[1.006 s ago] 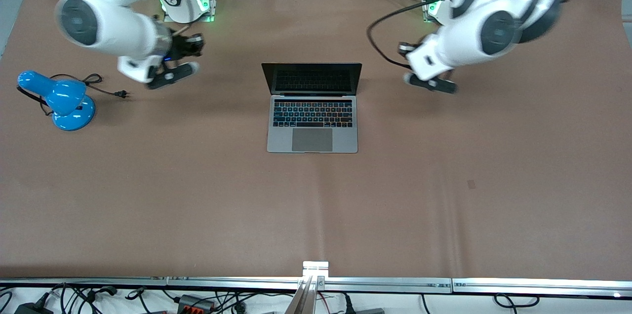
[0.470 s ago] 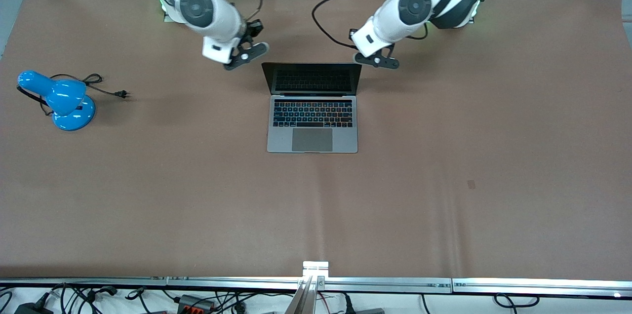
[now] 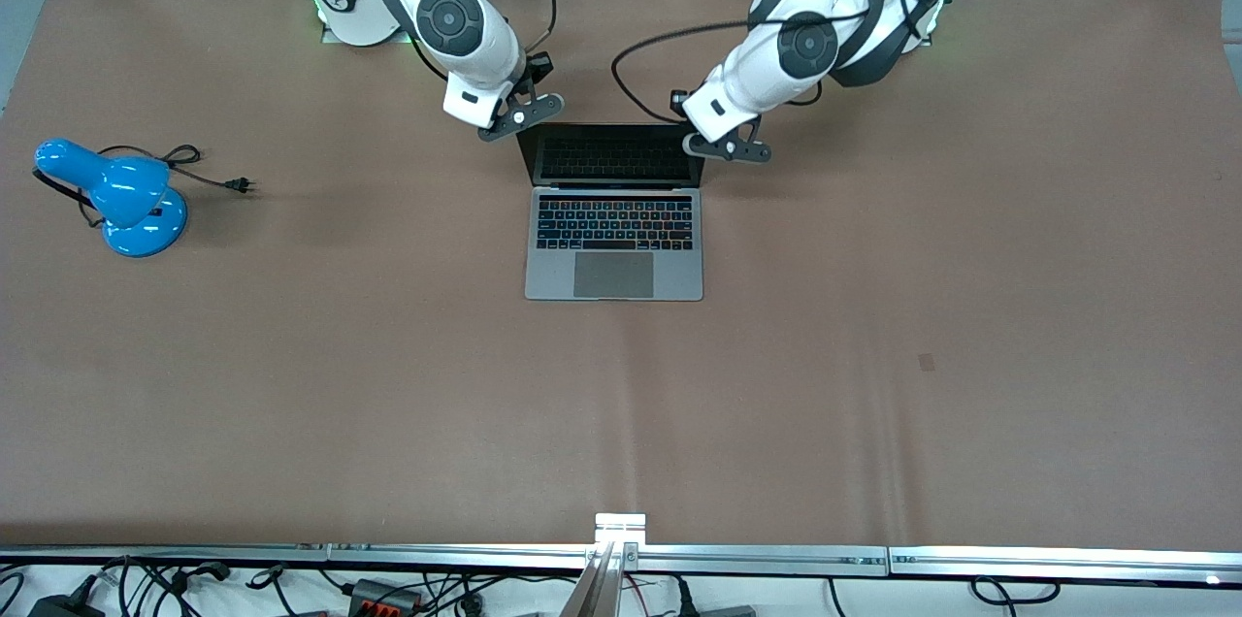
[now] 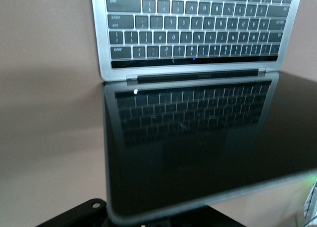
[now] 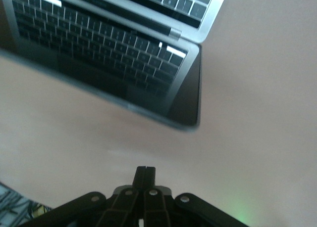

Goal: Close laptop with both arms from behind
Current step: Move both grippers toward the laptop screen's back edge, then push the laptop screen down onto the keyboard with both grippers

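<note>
The silver-grey laptop [image 3: 613, 239] lies open in the middle of the table, its dark screen upright and facing the front camera. My right gripper [image 3: 521, 117] is shut and empty, beside the lid's top corner toward the right arm's end; its wrist view shows the shut fingertips [image 5: 145, 173] apart from the lid [image 5: 114, 54]. My left gripper [image 3: 726, 149] is at the lid's other top corner. In the left wrist view the screen [image 4: 198, 138] fills the lower middle and right and its top edge hides that gripper's tips.
A blue desk lamp [image 3: 116, 195] with a black cord and plug [image 3: 238, 182] sits toward the right arm's end of the table. A metal rail [image 3: 621, 554] runs along the table's edge nearest the front camera.
Both arms swung in from the table's ends to the laptop lid's two top corners. The laptop has not moved and its lid stands at the same angle.
</note>
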Controlling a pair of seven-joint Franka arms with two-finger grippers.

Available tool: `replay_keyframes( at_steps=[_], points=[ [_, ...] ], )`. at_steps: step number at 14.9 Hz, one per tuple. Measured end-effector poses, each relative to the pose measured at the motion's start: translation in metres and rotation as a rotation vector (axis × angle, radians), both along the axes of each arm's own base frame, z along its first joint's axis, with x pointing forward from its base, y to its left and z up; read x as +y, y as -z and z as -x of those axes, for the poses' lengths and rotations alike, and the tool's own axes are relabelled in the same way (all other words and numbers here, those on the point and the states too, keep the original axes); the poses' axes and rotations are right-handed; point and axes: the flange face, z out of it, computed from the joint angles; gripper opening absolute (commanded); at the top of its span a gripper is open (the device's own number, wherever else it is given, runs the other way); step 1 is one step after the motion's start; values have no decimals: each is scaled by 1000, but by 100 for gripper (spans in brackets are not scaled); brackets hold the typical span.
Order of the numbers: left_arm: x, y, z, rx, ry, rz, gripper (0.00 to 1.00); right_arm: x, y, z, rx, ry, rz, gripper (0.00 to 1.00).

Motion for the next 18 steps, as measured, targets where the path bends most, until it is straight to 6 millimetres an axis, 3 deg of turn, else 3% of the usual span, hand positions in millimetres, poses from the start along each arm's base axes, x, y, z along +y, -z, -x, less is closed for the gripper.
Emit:
replay_keyframes(
  at_steps=[3, 8, 11, 18],
  points=[
    [-1, 15, -6, 3, -21, 17, 0, 7, 4, -7, -53, 65, -12, 0],
    [-4, 8, -21, -11, -39, 40, 0, 9, -12, -30, -124, 123, -57, 0],
    [1, 10, -42, -21, -50, 45, 0, 9, -18, -46, -160, 150, -80, 0],
    [10, 38, -94, -21, -67, 40, 0, 15, -11, -113, -201, 219, -99, 0]
  ],
)
